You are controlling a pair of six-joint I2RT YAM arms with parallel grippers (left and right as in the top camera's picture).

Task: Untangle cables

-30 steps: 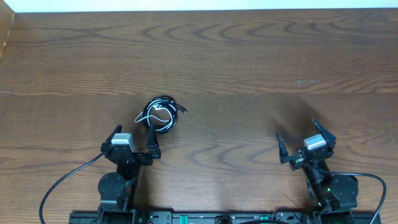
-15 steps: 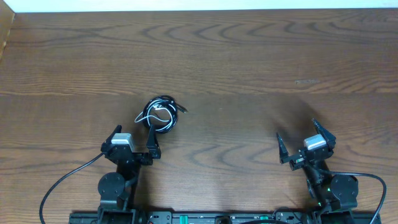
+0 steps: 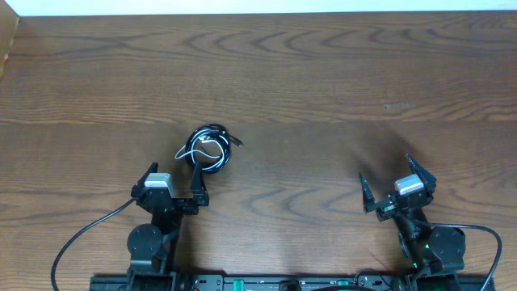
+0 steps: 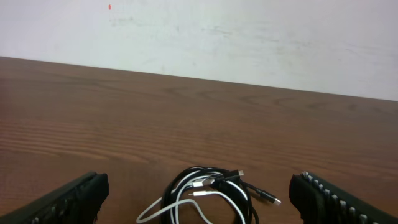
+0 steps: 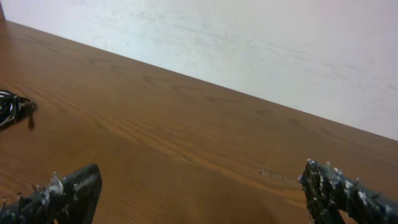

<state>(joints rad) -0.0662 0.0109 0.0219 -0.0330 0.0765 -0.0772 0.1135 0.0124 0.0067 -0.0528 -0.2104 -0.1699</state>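
Nearest, at the table's (image 3: 323, 81) near edge: both arm bases, a thick black arm wire looping off each to the outside.

L pincer (image 3: 174, 167): jaws spread wide, nothing btwn them, not holding anything. In the wrist view both fingers (image 4: 65, 202) sit at the bottom corners w/ the cables showing btwn. R pincer (image 3: 384, 167): also wide open, empty, turned a bit to its left. Its fingers (image 5: 345, 193) look rough and speckled w/ pale bits.

The cables (image 3: 208, 149) lie just ahead of the L pincer as one small coiled bundle flat on the wood. From overhead the bundle is closer to that pincer's right finger, whose tip reaches the bundle's near edge; can't tell if it touches. In the L wrist view the cables (image 4: 205, 193) are roughly centred in the gap, slightly beyond the tips. Mostly black loops, w/ one white cable (image 4: 168, 208) running through and sticking out on the pincer's left side. A black plug (image 4: 272, 200) pokes out on the pincer's right side.

From the R pincer the cables (image 5: 11, 107) are well off to its left, only an edge showing in its wrist view. Ahead of the R pincer: plain wood.

Beyond the bundle: more wood grain, then a pale wall (image 4: 249, 37) at the far edge.
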